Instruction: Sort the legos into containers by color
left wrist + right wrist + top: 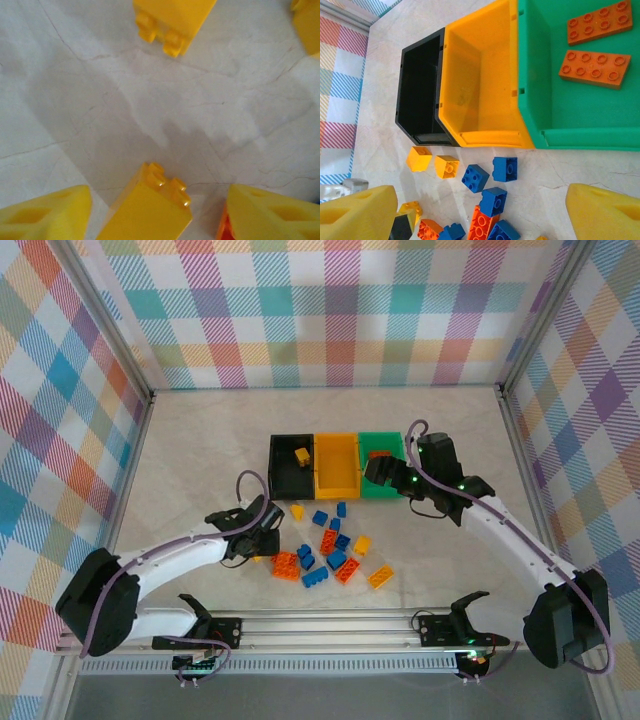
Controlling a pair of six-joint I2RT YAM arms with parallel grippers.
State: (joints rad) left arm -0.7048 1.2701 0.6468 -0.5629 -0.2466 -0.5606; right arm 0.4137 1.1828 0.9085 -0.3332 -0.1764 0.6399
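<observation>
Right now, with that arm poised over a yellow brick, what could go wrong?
1. The yellow brick sits askew between the left fingers, closer to one of them, so closing could twist it out.
2. An orange piece lies right by the other finger and may get dragged along.
3. Some of the loose bricks lie close together, so lifting one brick may scatter its neighbours.

One yellow lego (145,210) is cut by the lower edge, a second yellow lego (172,20) by the upper edge.
</observation>
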